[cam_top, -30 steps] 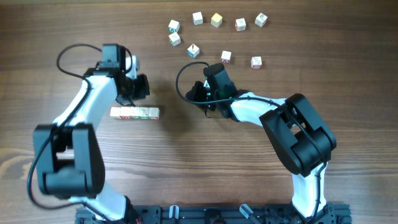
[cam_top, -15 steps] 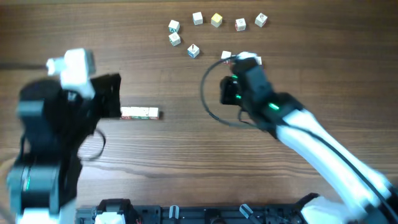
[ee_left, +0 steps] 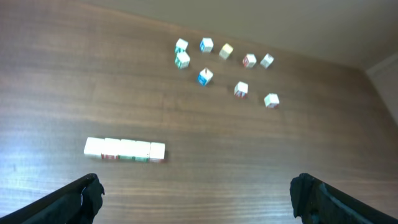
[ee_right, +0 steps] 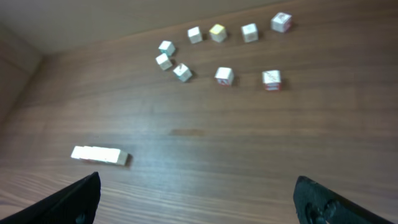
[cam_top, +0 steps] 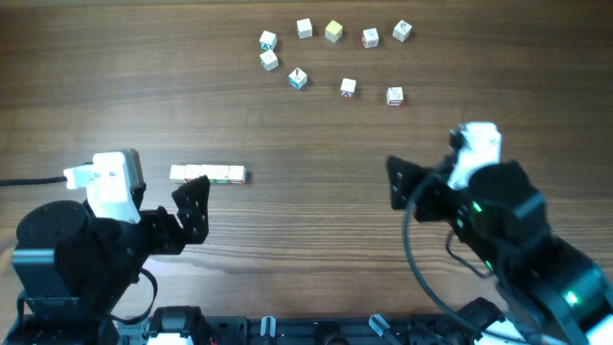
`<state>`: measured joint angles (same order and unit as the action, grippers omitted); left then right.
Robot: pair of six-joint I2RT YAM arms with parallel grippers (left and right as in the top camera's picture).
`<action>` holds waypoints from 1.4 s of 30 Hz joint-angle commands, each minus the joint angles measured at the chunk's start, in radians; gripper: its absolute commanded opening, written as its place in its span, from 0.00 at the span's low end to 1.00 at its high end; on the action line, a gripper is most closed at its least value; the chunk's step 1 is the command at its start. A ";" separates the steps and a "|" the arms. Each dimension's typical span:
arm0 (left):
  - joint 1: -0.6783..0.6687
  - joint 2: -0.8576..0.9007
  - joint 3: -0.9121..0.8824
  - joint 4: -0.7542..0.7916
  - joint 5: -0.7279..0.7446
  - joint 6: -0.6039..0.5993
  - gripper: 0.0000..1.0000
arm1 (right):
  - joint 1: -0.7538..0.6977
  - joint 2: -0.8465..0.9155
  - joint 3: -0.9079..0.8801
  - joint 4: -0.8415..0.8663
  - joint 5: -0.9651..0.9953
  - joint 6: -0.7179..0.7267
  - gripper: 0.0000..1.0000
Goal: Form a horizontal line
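The left arm [cam_top: 57,254] is made up of rounded black housings, capped by a white boxy block [cam_top: 110,182]; a thin black cable [cam_top: 29,180] is attached. The right arm [cam_top: 522,235] is likewise black with a white cap [cam_top: 476,144] — small green lights [cam_top: 474,207] are lit on it, and a looped black cable [cam_top: 410,259] is fitted. Matte black fingers [ee_left: 81,196] are seen in both wrist views.

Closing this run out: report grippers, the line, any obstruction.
Left gripper open, empty. Right gripper open, empty. Horizontal line straight, cubes touching. Nine loose cubes apart from it, nothing in the way.
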<state>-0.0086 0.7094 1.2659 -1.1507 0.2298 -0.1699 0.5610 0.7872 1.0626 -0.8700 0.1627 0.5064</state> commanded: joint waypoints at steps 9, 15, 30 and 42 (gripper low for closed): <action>0.000 -0.003 -0.008 -0.032 0.012 0.001 1.00 | 0.001 -0.051 0.003 -0.179 0.055 -0.009 1.00; 0.000 -0.003 -0.008 -0.032 0.012 0.001 1.00 | 0.001 -0.050 0.003 -0.179 0.055 -0.008 1.00; 0.000 -0.003 -0.008 -0.032 0.012 0.001 1.00 | 0.003 -0.055 0.003 -0.180 0.055 -0.008 1.00; 0.000 -0.003 -0.008 -0.032 0.012 0.001 1.00 | -0.068 -0.339 -0.003 -0.275 0.085 -0.106 1.00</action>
<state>-0.0086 0.7094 1.2640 -1.1831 0.2329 -0.1699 0.5560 0.5186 1.0618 -1.1179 0.2195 0.4465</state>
